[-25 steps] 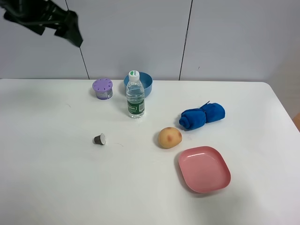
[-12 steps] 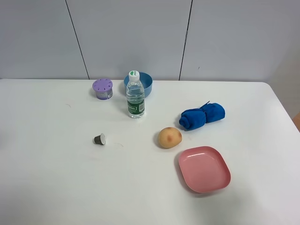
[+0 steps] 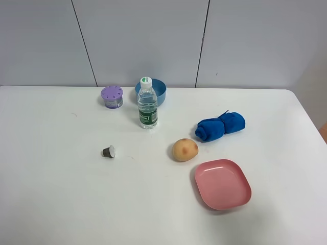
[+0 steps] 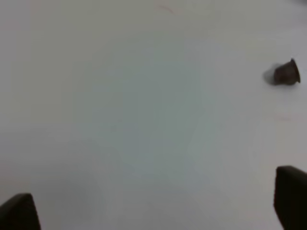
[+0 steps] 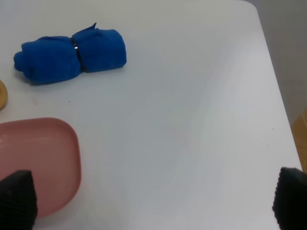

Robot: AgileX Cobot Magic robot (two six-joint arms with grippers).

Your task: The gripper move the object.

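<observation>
Black claws (image 4: 153, 211) (image 5: 153, 201) wide apart, empty

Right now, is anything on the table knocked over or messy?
Only the little dark capsule: it lies on its side, alone on the table. The bottle stands upright, the towel is rolled, and the plate is bare. Nothing is spilled.

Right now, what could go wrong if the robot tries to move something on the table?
The water bottle stands tall and narrow, right in front of the blue bowl, so a bump could tip it. The round fruit might roll if nudged. The tiny capsule lies on its side and could be hard to pinch.
</observation>
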